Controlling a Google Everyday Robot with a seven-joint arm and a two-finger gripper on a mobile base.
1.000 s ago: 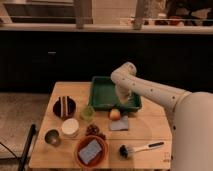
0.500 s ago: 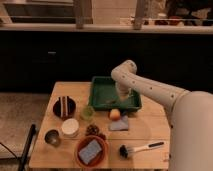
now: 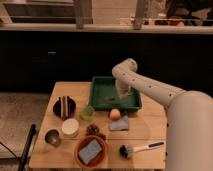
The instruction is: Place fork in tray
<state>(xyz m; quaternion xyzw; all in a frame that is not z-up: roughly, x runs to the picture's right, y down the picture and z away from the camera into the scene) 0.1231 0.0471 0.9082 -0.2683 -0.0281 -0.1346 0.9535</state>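
One pincer [image 3: 123,95] over tray [image 3: 100,82]

Smooth white end effector [image 3: 123,93] above the green plastic tray [image 3: 100,85] on the matt wooden table [image 3: 145,131].

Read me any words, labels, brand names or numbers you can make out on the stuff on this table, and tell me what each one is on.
None: no readable text, label, brand or number shows on anything.
The green tray, the orange-brown bowl and the brush carry no visible print.
The gripper, down over the tray's right side, shows no marking either.
The fork cannot be made out, so any stamp on it cannot be read.
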